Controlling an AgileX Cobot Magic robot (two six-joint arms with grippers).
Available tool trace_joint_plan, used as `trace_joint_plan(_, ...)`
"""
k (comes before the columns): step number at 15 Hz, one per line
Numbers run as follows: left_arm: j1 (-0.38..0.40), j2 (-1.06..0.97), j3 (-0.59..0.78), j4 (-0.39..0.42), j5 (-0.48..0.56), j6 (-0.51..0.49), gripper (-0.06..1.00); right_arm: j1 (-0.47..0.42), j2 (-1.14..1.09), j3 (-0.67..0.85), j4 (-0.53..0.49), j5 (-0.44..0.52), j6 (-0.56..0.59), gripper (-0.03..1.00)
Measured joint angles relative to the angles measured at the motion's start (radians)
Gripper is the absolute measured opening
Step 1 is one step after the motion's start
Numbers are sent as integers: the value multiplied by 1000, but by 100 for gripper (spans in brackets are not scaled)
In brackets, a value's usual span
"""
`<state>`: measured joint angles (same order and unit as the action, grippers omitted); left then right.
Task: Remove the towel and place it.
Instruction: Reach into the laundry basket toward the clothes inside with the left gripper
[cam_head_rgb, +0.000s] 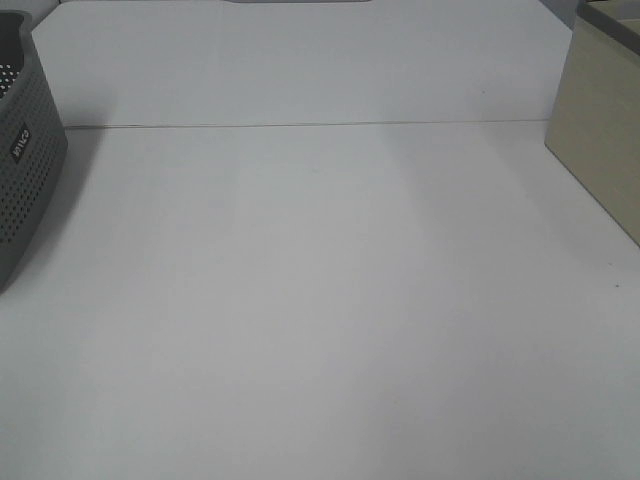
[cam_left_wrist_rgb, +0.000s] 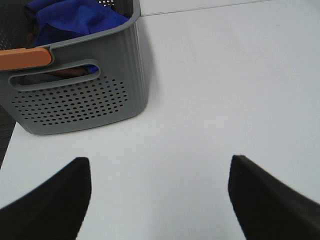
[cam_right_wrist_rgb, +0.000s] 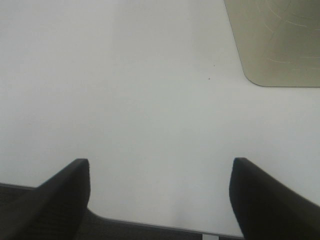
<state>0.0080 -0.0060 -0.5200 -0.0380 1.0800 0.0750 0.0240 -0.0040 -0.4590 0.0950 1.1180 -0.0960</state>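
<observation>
The towel (cam_left_wrist_rgb: 75, 17), deep blue and bunched up, lies inside the grey perforated basket (cam_left_wrist_rgb: 85, 100), which has an orange handle (cam_left_wrist_rgb: 25, 57). In the exterior high view only the basket's side (cam_head_rgb: 25, 170) shows at the left edge, and no arm is in sight. My left gripper (cam_left_wrist_rgb: 160, 200) hovers open over bare white table a short way in front of the basket, with nothing between its black fingers (cam_left_wrist_rgb: 50, 200). My right gripper (cam_right_wrist_rgb: 160, 200) is open too, above the table's near edge, holding nothing.
A beige fabric box (cam_head_rgb: 600, 130) stands at the table's right side; its corner (cam_right_wrist_rgb: 275, 45) shows in the right wrist view. A seam (cam_head_rgb: 300, 125) runs across the white table (cam_head_rgb: 320, 300) at the back. The table's front edge (cam_right_wrist_rgb: 150, 222) lies under my right gripper.
</observation>
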Motion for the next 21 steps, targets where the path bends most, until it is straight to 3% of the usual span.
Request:
trace_joint_plan(9,0,0,0,0,0,0,72,0,0,0,0,0,0,76)
trace_joint_plan(13,0,0,0,-5,0,16,84,0,0,0,0,0,0,76)
trace_joint_plan(21,0,0,0,-6,0,23,86,0,0,0,0,0,0,76)
